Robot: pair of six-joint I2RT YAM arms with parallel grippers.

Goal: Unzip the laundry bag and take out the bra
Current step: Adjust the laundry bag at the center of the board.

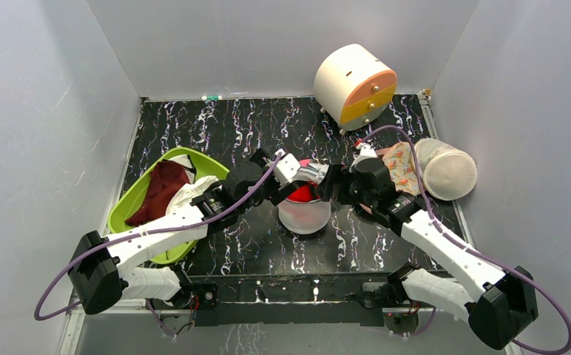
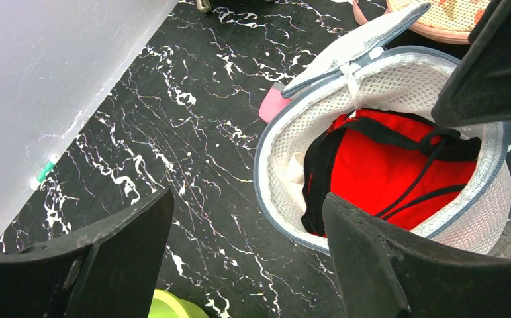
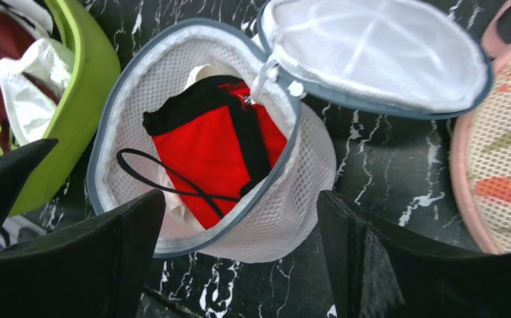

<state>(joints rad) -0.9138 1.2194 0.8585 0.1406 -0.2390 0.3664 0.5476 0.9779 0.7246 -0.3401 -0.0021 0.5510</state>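
The laundry bag (image 1: 305,214) stands mid-table, a white mesh pouch with its lid flipped open toward the back. The red bra (image 1: 302,194) with black straps lies inside it. My left gripper (image 1: 306,176) hovers over the bag's left rim, open and empty. In the left wrist view (image 2: 246,258) the bag (image 2: 286,132) and bra (image 2: 385,172) are at the right finger. My right gripper (image 1: 325,186) is open above the bag's right side. In the right wrist view (image 3: 239,252) the bag wall (image 3: 292,199) sits between the fingers, below the bra (image 3: 206,146) and the lid (image 3: 378,53).
A green basin (image 1: 136,194) holding a dark maroon garment (image 1: 160,188) and white cloth sits at the left. An orange floral fabric piece (image 1: 401,166) and a domed white mesh bag (image 1: 445,168) lie at the right. A round white and orange container (image 1: 355,85) stands at the back.
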